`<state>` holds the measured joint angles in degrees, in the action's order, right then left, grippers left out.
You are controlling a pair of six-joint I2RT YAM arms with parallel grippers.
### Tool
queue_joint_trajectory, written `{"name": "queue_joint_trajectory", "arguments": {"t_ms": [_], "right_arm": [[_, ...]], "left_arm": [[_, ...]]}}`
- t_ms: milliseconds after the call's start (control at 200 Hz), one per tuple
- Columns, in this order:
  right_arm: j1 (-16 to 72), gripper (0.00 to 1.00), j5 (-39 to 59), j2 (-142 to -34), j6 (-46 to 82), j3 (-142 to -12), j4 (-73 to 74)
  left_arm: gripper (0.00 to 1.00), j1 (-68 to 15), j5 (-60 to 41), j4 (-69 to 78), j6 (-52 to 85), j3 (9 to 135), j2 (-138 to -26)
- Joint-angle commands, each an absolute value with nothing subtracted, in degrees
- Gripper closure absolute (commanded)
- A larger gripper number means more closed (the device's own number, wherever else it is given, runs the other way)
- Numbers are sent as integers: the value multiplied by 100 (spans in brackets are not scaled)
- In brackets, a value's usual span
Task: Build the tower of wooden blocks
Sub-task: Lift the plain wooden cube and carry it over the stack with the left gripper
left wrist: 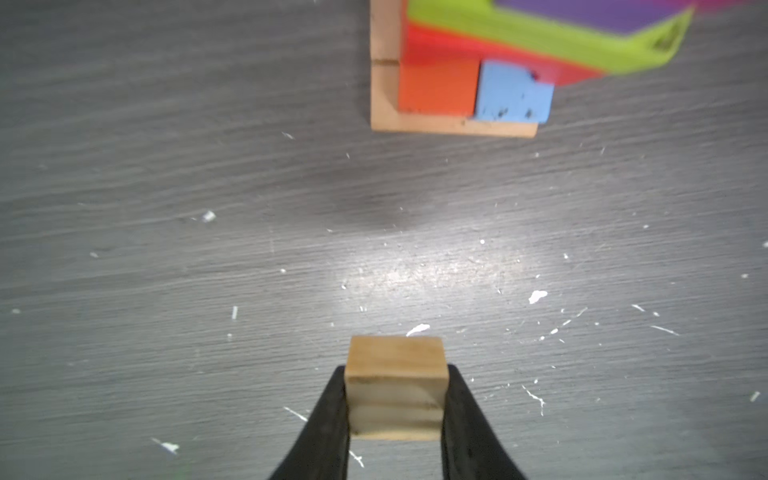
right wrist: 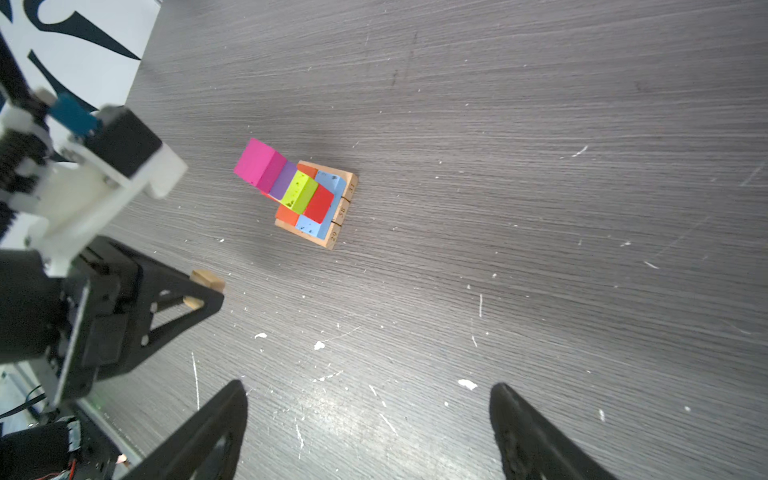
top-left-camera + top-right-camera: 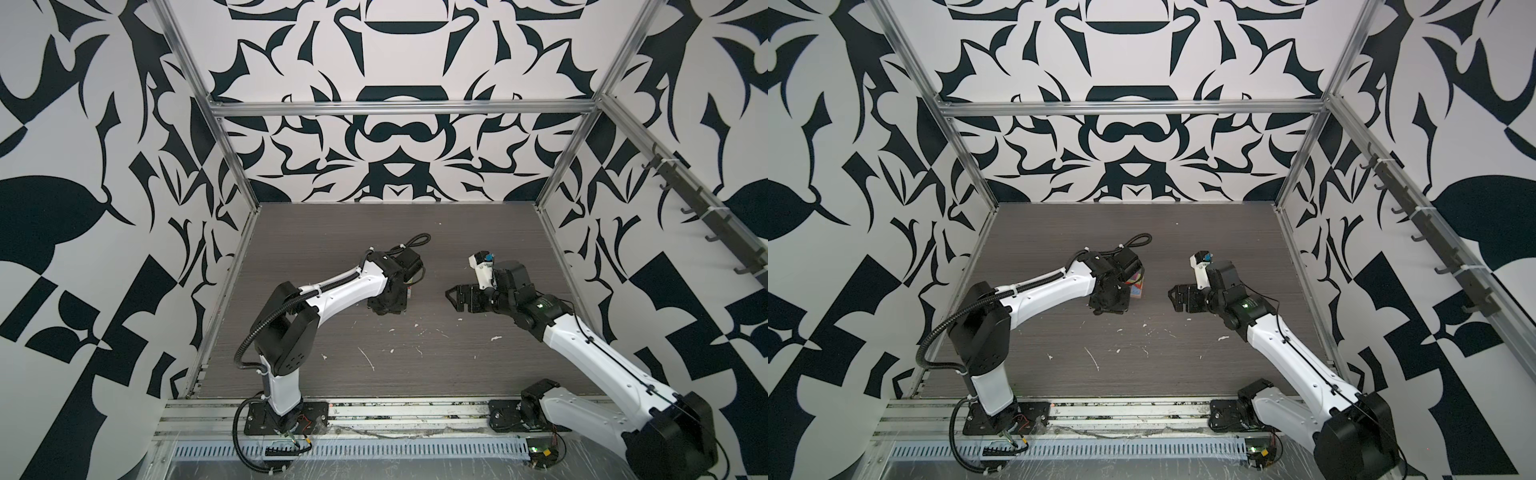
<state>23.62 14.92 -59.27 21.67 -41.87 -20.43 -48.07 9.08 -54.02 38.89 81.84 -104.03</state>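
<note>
The wood block tower (image 2: 311,195) stands on the dark table: a tan base, then orange, blue and red blocks, a lime-green block (image 2: 301,191), and purple and a magenta cube (image 2: 257,164) above. In the left wrist view one corner of the tower (image 1: 478,83) shows at the far edge. My left gripper (image 1: 397,374) is shut on a plain tan wood cube (image 1: 397,386), held above the table a short way from the tower. The right wrist view shows that cube (image 2: 208,280) in the left gripper (image 2: 199,291). My right gripper (image 2: 368,386) hangs open, holding nothing, farther from the tower. In both top views the left arm hides most of the tower (image 3: 1137,286).
White paint specks (image 2: 319,345) dot the grey wood-grain table (image 3: 374,249). Patterned walls and aluminium frame posts (image 3: 232,166) close in the table on three sides. A metal rail (image 3: 395,411) with both arm bases runs along the front edge.
</note>
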Motion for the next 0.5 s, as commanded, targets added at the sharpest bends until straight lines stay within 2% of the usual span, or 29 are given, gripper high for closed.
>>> {"name": "queue_joint_trajectory", "arguments": {"t_ms": [0, 495], "right_arm": [[2347, 5, 1772, -5941, 2178, -4180, -1720], [2360, 7, 2143, -6034, 2285, -4190, -1649]], "left_arm": [[69, -4671, 995, -5771, 3550, 8452, -10191], [69, -4316, 940, -6489, 2929, 9912, -10723]]}}
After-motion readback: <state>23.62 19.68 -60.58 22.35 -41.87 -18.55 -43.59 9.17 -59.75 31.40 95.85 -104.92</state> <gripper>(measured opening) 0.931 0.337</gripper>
